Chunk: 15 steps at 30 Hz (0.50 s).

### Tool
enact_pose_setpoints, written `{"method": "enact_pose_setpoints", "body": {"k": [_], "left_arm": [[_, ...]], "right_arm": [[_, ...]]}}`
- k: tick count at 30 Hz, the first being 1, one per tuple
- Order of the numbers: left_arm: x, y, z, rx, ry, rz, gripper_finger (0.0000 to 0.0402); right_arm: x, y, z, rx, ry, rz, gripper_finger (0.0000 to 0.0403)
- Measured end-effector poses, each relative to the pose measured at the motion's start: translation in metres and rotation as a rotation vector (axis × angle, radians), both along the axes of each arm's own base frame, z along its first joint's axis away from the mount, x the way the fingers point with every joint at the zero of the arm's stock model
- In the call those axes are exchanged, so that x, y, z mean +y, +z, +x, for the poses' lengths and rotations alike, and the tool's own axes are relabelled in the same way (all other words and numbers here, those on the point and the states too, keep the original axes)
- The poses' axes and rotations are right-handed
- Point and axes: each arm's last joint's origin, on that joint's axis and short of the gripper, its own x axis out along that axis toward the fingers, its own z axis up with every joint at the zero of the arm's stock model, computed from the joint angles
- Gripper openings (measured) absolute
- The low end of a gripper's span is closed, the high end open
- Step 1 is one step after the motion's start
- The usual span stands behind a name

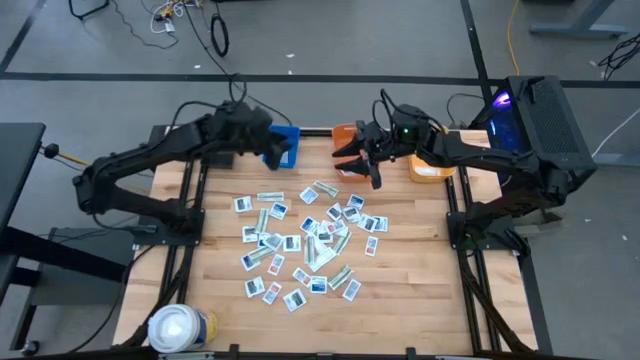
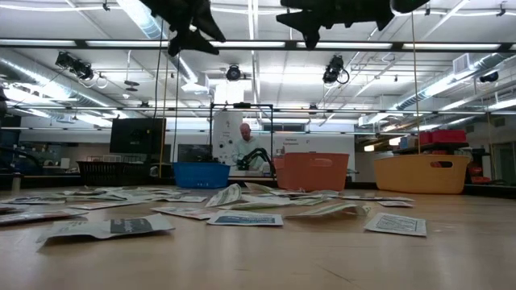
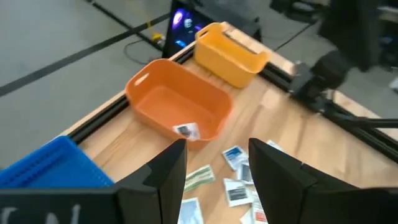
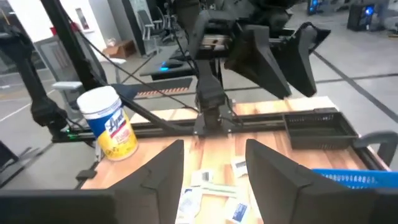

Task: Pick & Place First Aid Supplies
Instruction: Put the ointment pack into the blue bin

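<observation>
Dozens of packets [image 1: 312, 240] are scattered flat over the middle of the table [image 1: 420, 290], some overlapping, none held. Four bins are lined along the far edge: a black basket at far left, a blue bin [image 1: 284, 146] at left, an orange bin [image 3: 177, 106] in the middle, a yellow bin [image 3: 227, 54] at right. One packet [image 3: 186, 130] is seen inside the orange bin, against its near wall. The left gripper [image 1: 272, 152] is held raised beside the blue bin, its fingers [image 3: 166, 174] parted with nothing between them. The right gripper [image 1: 360, 160] is held raised over the orange bin, its fingers [image 4: 163, 171] likewise parted and empty. A white-lidded tub of wipes is stood at the near left corner. A person [image 2: 247, 148] is visible in the room beyond the table.
</observation>
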Motion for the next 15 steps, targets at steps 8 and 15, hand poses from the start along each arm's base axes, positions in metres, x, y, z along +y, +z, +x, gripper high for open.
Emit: {"method": "enact_pose_setpoints", "body": {"k": [8,15], "left_arm": [[-0.024,0.006,0.002,-0.024,-0.092,0.008,0.0177],[-0.044,0.006,0.007,-0.030,-0.206,-0.009,0.0177]], "right_arm": [[0.027,0.014,-0.030,0.106,-0.087,-0.017,0.0163],[0.057,0.021,-0.067,0.246,-0.145,-0.035,0.0157]]}}
